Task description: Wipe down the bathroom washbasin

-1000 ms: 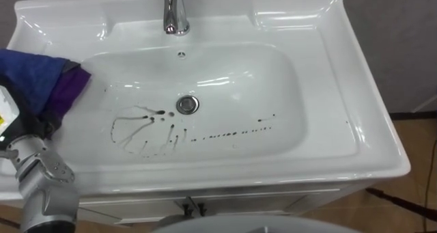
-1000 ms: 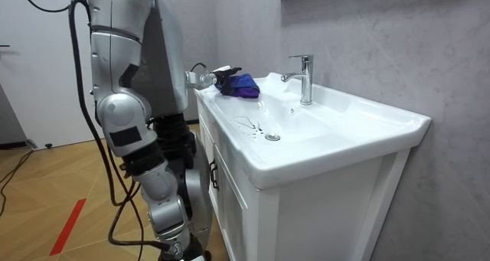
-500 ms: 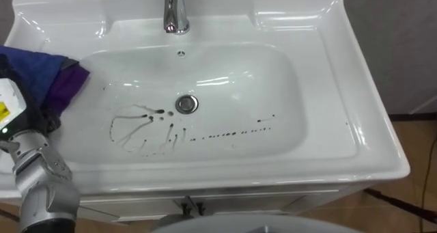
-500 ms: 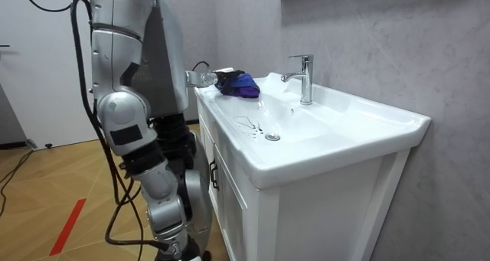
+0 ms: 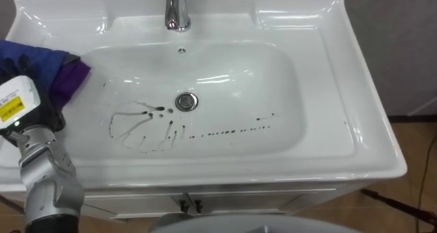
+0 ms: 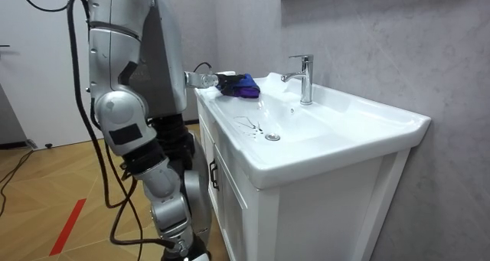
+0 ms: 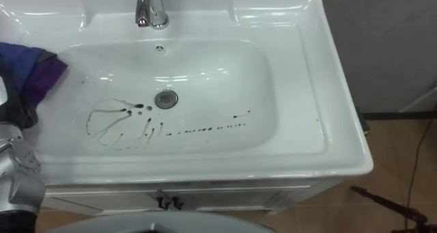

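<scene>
Left hand (image 5: 31, 111) shifted, cloth (image 5: 53, 70) at basin (image 5: 331, 89) edge — stains (image 5: 147, 127)

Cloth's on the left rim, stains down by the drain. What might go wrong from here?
The marks trail well to the right of the drain, so a short sweep of the cloth may miss that far end. The left hand sits over the rim of the basin, so the wrist may catch the rim on the way down.

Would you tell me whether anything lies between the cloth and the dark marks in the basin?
Nothing visible does. The cloth sits at the left rim of the basin, by the left hand; bare white slope runs to the dark marks.
</scene>
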